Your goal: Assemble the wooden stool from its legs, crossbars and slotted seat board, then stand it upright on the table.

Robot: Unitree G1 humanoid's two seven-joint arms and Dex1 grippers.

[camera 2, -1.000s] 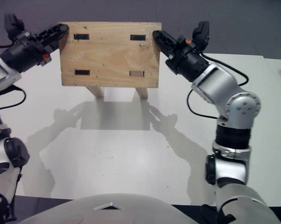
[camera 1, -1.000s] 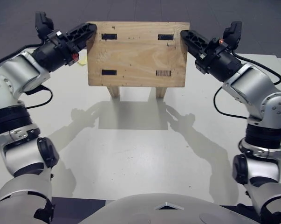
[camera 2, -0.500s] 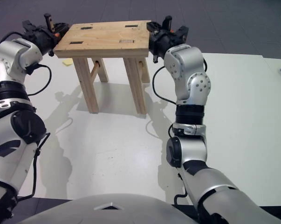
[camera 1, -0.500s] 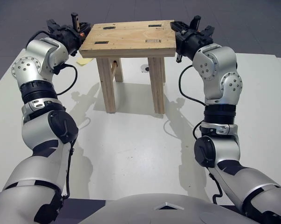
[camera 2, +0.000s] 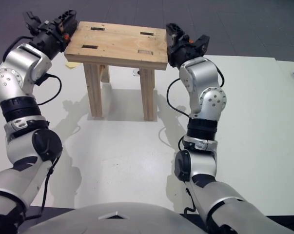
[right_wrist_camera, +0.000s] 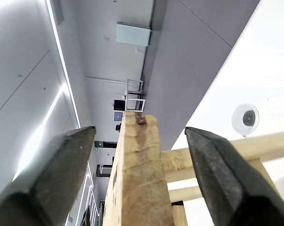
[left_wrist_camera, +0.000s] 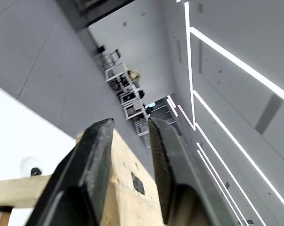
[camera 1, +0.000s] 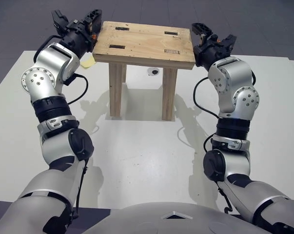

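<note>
The wooden stool (camera 1: 144,46) stands upright on its legs at the far middle of the white table (camera 1: 147,156), with the slotted seat board (camera 2: 118,43) on top. My left gripper (camera 1: 92,25) is at the seat's left end, shut on the board's edge (left_wrist_camera: 120,188), which sits between its two fingers (left_wrist_camera: 97,155). My right gripper (camera 1: 201,36) is at the seat's right end and stands open. Its fingers (right_wrist_camera: 61,165) are spread on either side of the board's edge (right_wrist_camera: 139,179), apart from the wood.
A small round white object (camera 1: 153,72) lies on the table behind the stool. A yellow note (camera 1: 87,61) lies by the stool's left side. The near half of the table in front of the stool is bare.
The stool has gone from lifted and tipped, seat facing me, to standing on its legs on the table. My right gripper has opened off the seat's right edge.
</note>
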